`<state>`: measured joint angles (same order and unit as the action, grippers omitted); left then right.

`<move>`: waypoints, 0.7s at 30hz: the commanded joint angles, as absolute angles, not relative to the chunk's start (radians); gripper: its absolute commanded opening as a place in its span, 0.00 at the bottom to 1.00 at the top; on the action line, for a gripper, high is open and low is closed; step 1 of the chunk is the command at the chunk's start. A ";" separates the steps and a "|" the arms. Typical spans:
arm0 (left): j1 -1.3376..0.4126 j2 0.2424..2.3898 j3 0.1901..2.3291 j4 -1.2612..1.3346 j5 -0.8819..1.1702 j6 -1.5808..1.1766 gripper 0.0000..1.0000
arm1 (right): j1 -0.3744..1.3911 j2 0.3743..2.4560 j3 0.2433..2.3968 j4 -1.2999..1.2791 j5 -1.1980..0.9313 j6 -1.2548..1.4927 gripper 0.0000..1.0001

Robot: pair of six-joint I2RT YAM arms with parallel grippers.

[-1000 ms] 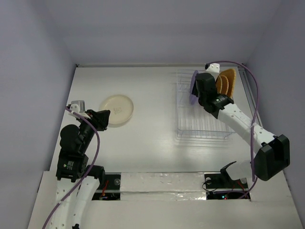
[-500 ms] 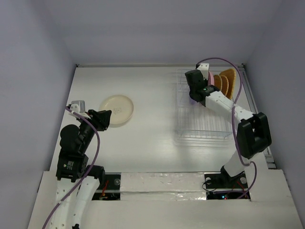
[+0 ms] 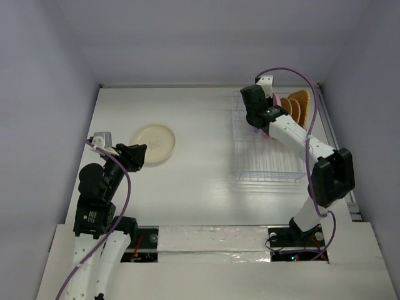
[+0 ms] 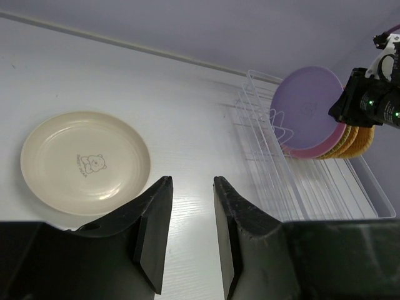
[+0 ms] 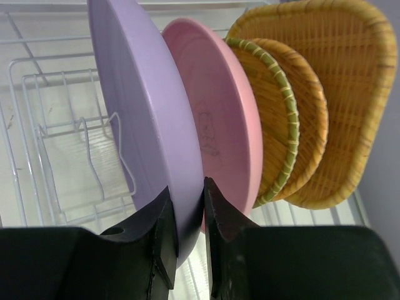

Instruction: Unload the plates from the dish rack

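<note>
The white wire dish rack (image 3: 265,164) stands at the right and also shows in the left wrist view (image 4: 300,187). At its far end stand upright a lavender plate (image 5: 137,112), a pink plate (image 5: 219,119), two round orange woven plates (image 5: 278,119) and a rounded-square orange one (image 5: 350,94). My right gripper (image 5: 186,187) is shut on the lavender plate's rim, one finger on each face. In the top view the right gripper (image 3: 255,112) hides most of that plate. A cream plate (image 3: 153,144) lies flat on the table at the left. My left gripper (image 4: 192,182) is open and empty just in front of the cream plate.
The rack's near slots (image 5: 69,144) hold nothing. Lavender walls close in the table at the back and on both sides. The right arm's purple cable (image 3: 300,78) loops above the rack.
The right arm has swung its elbow in toward the rack, and its wrist has shifted slightly left onto the lavender plate. The left arm and the cream plate have not moved.
</note>
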<state>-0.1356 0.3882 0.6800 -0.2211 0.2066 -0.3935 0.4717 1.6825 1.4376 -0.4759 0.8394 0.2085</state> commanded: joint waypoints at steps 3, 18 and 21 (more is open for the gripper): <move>-0.132 0.377 0.672 -0.170 0.218 -0.390 0.30 | 0.503 1.652 1.526 -0.486 0.936 0.149 0.00; -0.132 0.376 0.670 -0.170 0.218 -0.391 0.31 | 0.612 1.511 1.606 -0.548 0.979 0.132 0.00; -0.132 0.377 0.670 -0.170 0.216 -0.391 0.31 | 0.661 1.505 1.614 -0.523 0.936 0.138 0.00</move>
